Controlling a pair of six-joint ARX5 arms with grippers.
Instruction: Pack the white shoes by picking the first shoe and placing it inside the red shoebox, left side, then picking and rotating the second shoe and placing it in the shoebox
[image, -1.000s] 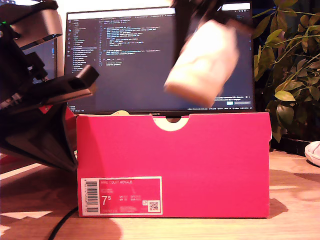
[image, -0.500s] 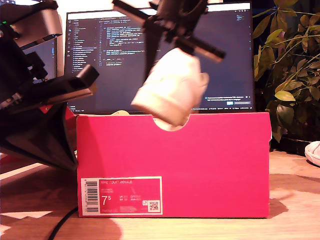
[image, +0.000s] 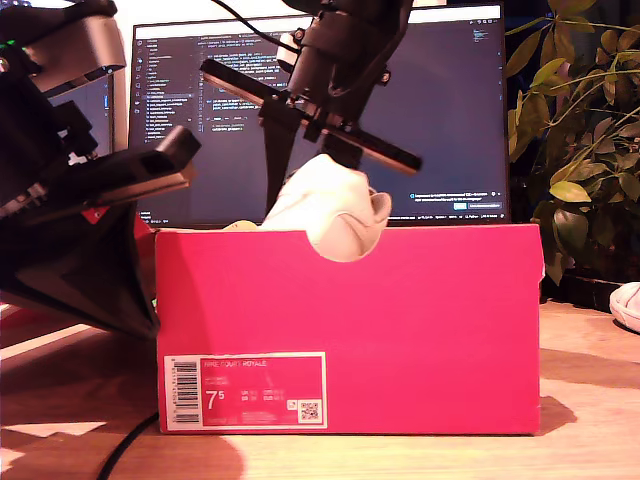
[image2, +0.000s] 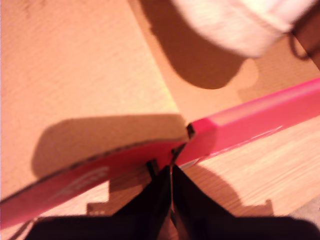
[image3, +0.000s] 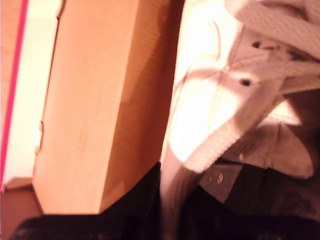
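Lowering shoe (image: 330, 210) half into red box (image: 350, 330), pinched at the collar by second gripper (image3: 172, 200); first gripper (image2: 171, 200) pressed together outside; risk of snagging the front wall, tipping crooked

A wooden table (image: 590, 400) carries the red shoebox (image: 400, 330), with a white shoe (image: 628, 303) at the exterior view's right edge
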